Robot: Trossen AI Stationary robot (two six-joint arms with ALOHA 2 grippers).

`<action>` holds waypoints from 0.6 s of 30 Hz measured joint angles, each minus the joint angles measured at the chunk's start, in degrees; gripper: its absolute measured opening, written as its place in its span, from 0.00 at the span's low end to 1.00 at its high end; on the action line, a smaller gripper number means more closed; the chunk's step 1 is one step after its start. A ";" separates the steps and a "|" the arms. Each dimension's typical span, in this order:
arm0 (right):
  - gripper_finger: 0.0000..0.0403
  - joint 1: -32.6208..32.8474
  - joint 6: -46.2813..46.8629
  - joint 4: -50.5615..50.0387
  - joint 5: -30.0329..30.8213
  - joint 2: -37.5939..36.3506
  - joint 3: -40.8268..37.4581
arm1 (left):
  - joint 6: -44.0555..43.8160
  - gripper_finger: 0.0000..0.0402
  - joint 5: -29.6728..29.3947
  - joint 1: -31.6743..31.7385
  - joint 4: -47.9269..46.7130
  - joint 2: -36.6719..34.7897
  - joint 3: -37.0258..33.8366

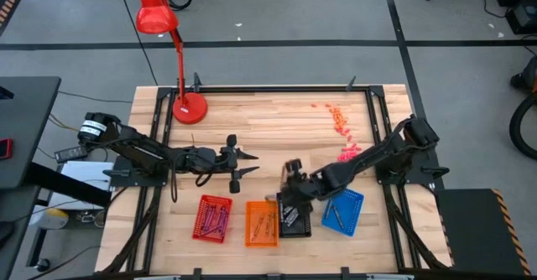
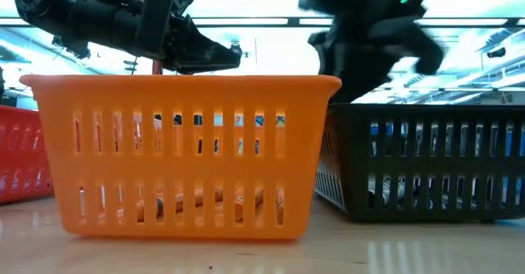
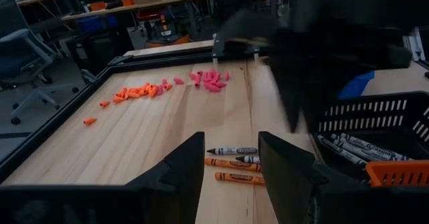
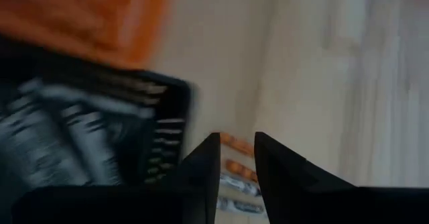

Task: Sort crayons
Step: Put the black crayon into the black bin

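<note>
The wooden surface (image 1: 277, 121) carries four mesh trays in a row near its front edge: red tray (image 1: 211, 219), orange tray (image 1: 261, 223), black tray (image 1: 293, 220) and blue tray (image 1: 342, 212). Some crayons already lie inside them, grey-white ones in the black tray. The left gripper (image 1: 239, 164) hovers above the bare wood behind the trays, its fingers partly open and holding nothing. The right gripper (image 1: 291, 177) hangs over the black tray's far edge; its fingers stand a narrow gap apart with nothing visible between them. A few loose crayons (image 3: 236, 163), grey-white and orange-brown, lie side by side on the wood just beside the black tray. They look light, stiff and brittle, with smooth paper wrappers that could roll or slip, so a gentle pinch across the middle of one stick seems best
</note>
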 joint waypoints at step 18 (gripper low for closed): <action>0.24 -13.34 52.92 -7.38 -5.74 0.07 -0.58 | -0.36 0.38 0.00 -0.01 -0.63 0.00 0.00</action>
